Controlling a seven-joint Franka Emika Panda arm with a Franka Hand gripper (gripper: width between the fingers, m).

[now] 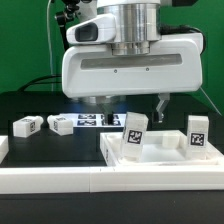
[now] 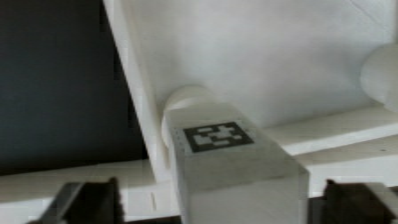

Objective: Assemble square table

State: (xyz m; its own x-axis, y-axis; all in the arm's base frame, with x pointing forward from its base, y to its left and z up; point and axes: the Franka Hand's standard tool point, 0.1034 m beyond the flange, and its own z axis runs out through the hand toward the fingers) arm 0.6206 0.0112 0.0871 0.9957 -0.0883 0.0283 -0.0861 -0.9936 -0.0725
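The gripper (image 1: 130, 106) is hovering low over the work with its jaws standing wide and holding nothing. In the wrist view its two dark fingers (image 2: 86, 205) are flanking the near leg (image 2: 217, 150), and a gap is showing on each side, so neither finger is touching it. This stubby white block is leaning to the exterior view's right with its black-and-white tag facing the wrist camera.

The near leg is sitting on the square slab (image 1: 165, 158), close to the slab's corner at the exterior view's left. Whether it is fastened there or only resting, I cannot tell. The slab, white with a raised rim, is lying flat on the dark desk (image 1: 50, 150) toward the exterior view's right.

A second leg (image 1: 197, 135) is standing upright on the slab, further toward the exterior view's right and well apart from the first, showing its own tag.

Further out, the marker board (image 1: 92, 122) is lying flat on the desk behind the gripper. Beyond it, toward the exterior view's left, two loose legs (image 1: 27, 125) are lying on their sides on the desk, near each other. A long white border rail (image 1: 110, 182) is running along the front of the desk, just in front of the slab.
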